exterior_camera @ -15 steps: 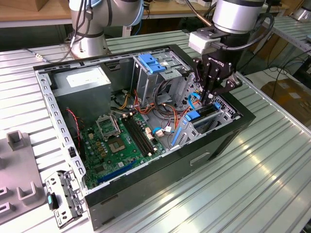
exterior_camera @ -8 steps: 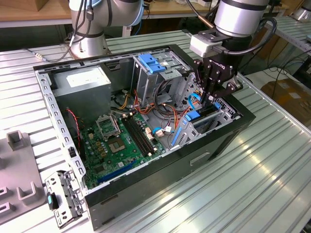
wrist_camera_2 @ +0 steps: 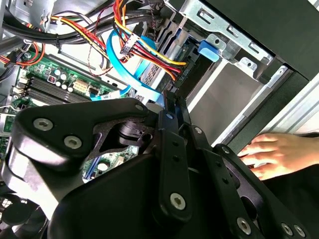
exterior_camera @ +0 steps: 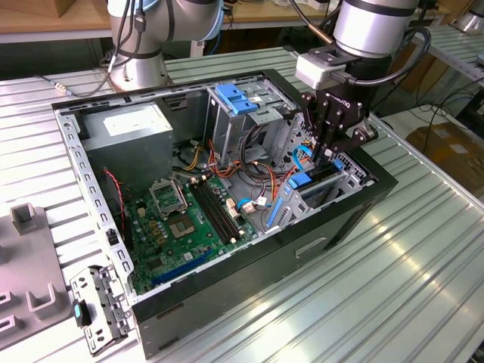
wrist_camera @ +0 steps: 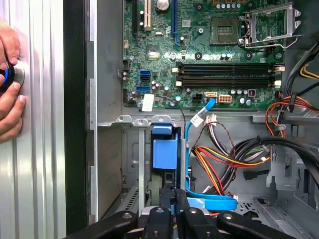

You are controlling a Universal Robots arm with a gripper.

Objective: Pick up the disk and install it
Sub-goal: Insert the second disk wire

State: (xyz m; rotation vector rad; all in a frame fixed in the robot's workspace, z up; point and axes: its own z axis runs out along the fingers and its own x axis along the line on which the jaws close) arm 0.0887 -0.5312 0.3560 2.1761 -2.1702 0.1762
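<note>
Gripper [exterior_camera: 327, 153] closed on the upright disk [exterior_camera: 321, 175], directly above the drive bay [exterior_camera: 344, 184].

Disk [exterior_camera: 316, 179]: stands on edge in drive bay at case front corner, exterior view's right. Blue side rail [wrist_camera: 165, 149] faces up, dark edge beside it. Seated between grey metal bay walls.
</note>
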